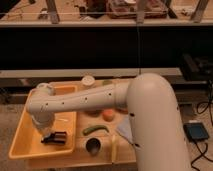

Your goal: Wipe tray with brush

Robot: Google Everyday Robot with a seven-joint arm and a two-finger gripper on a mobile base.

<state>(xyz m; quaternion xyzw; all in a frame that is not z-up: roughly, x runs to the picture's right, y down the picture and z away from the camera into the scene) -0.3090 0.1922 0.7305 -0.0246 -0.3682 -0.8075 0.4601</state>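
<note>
1. Nearest: the big white arm (150,125) fills the right foreground and reaches left across the table (75,161).
2. By the table's front edge: a dark round cup (93,146), a pale yellowish stick-like item (113,148) beside it, a green veg (95,129), an orange round thing (108,115), and a light cloth (124,131) partly under the arm.
3. The tray (22,131) sits on the table's left side. Inside it, towards the front right, lies a dark block (55,137).
4. The gripper (46,133) is held up over the tray, just left of the block. Whether it is clenched or released: can't tell. The brush isn't clearly made out; a thin white streak (63,120) on the tray floor near the wrist may be its handle, not sure.
5. Step, as judged: working over the tray, at or near the wiping stage. Next move needs bristles kept on the tray floor, sweeping w/o shoving the block.
6. Further back: a pale cup (88,81) at the table's rear edge.
7. Room: dim, dark shelving (100,45) behind, cluttered top shelf, a dark box (197,132) on the floor at right.
</note>
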